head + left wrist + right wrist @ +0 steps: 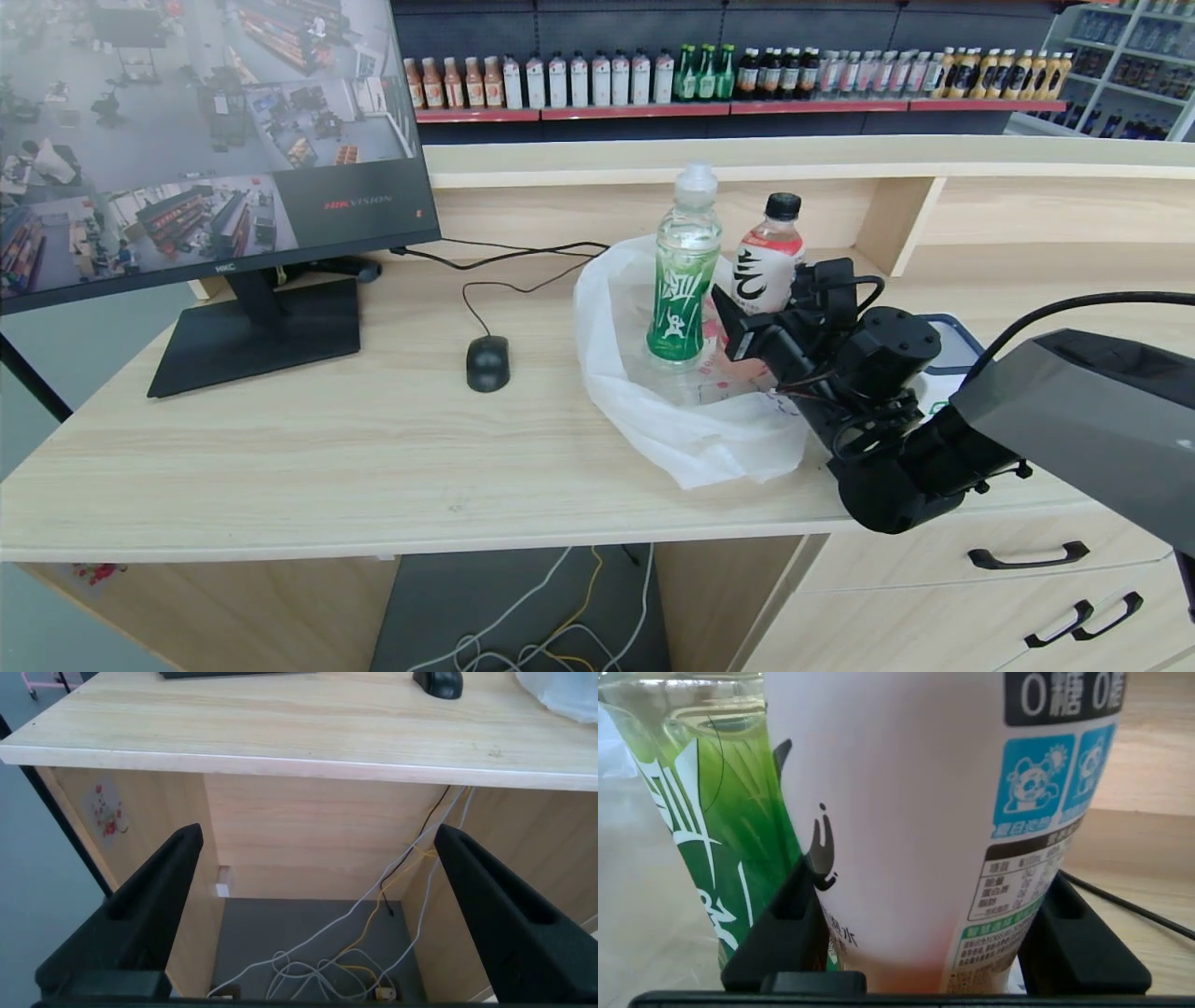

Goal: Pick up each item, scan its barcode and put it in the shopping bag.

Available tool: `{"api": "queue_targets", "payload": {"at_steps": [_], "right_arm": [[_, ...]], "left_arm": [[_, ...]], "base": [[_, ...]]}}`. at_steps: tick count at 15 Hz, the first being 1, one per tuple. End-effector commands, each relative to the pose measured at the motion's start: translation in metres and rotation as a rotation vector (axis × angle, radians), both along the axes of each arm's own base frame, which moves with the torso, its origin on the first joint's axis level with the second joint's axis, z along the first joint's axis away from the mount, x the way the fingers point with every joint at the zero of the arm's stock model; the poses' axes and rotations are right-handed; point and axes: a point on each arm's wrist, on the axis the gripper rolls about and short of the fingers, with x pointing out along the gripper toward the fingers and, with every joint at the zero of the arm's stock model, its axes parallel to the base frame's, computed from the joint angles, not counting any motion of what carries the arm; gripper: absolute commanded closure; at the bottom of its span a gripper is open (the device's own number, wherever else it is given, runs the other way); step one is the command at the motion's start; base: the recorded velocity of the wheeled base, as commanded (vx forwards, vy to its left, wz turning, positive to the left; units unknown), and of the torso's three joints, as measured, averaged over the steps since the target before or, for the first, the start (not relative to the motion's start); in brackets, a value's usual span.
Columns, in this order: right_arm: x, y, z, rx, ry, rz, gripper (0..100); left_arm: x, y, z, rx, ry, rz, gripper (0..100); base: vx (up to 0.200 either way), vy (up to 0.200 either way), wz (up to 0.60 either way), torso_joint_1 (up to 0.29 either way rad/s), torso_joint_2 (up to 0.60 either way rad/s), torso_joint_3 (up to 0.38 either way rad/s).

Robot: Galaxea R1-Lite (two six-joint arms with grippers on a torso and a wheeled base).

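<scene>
The right gripper (780, 303) grips a black-capped white plastic bottle (767, 261) at the crumpled white plastic shopping bag (653, 411).
Its jaws are closed on the upright bottle's lower body, at the bag's far right, just right of a green-labelled clear bottle (683, 280) standing in the bag. The left gripper (318, 859) gapes wide and empty before the pale wooden desk (373, 448).

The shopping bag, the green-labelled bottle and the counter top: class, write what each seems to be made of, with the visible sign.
Shopping bag: thin white plastic film, slightly translucent, with soft crumpled folds. Green-labelled bottle: apparently clear glossy plastic; pale liquid shows through above the label. Counter top: matte pale wood grain, perhaps laminate rather than solid wood; the look leaves it open.
</scene>
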Motion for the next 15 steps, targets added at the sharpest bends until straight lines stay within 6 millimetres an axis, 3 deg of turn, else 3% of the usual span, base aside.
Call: {"api": "queue_targets", "payload": {"at_steps": [1,10,11,15], "right_arm": [[0.0003,0.0003,-0.0026,-0.004,0.008,0.001,100],[-0.001,-0.0016,-0.0037,0.001,0.014,0.0,100],[-0.0009,-0.0022,-0.003,0.002,0.013,-0.001,0],[-0.0039,-0.0096,-0.0049,0.011,0.03,-0.011,0]], "left_arm": [[0.0,0.0,-0.0001,0.0,0.0,0.001,0],[0.0,0.0,0.0001,-0.001,-0.001,0.001,0],[0.0,0.0,0.0001,-0.003,-0.001,0.001,0],[0.0,0.0,0.0001,-0.009,-0.001,0.001,0]], "base": [[0.0,0.0,0.0,0.0,0.0,0.0],[0.0,0.0,0.0,0.0,0.0,0.0],[0.0,0.0,0.0,0.0,0.0,0.0],[0.0,0.0,0.0,0.0,0.0,0.0]]}}
